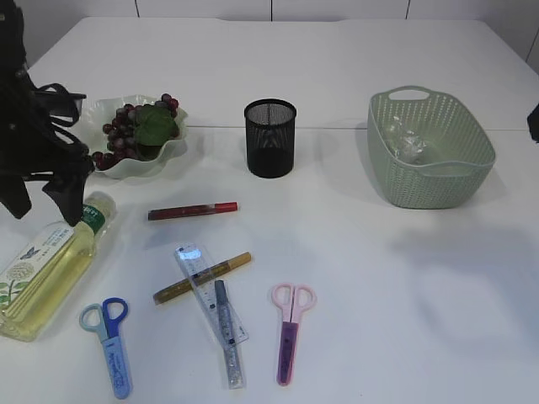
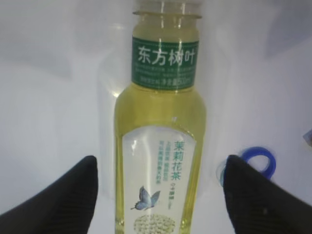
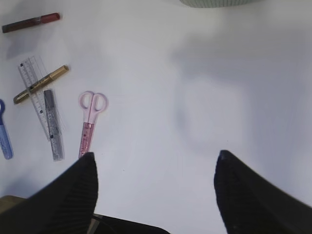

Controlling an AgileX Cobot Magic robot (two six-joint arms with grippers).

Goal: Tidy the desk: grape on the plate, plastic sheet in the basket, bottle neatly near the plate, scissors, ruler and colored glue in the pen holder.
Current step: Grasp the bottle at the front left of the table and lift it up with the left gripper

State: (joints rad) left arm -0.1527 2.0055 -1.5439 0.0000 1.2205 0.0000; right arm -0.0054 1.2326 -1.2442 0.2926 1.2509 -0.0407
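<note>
A bottle [image 1: 49,265] of yellow tea lies on its side at the front left; it also shows in the left wrist view [image 2: 158,122]. My left gripper [image 2: 161,163] is open and hovers over it, one finger on each side, and shows in the exterior view [image 1: 67,192]. The grape [image 1: 126,130] lies on the white plate [image 1: 173,147]. The plastic sheet [image 1: 410,145] lies in the green basket [image 1: 438,181]. Blue scissors [image 1: 111,337], pink scissors [image 1: 289,332], the ruler [image 1: 202,282] and red [image 1: 192,210], gold [image 1: 206,275] and silver [image 1: 226,324] glue pens lie on the table. My right gripper [image 3: 156,158] is open and empty.
The black mesh pen holder [image 1: 270,139] stands upright between plate and basket. The right wrist view shows the pink scissors [image 3: 88,124], the ruler [image 3: 31,78], the glue pens and the basket's edge [image 3: 214,2]. The right arm barely shows at the exterior view's right edge.
</note>
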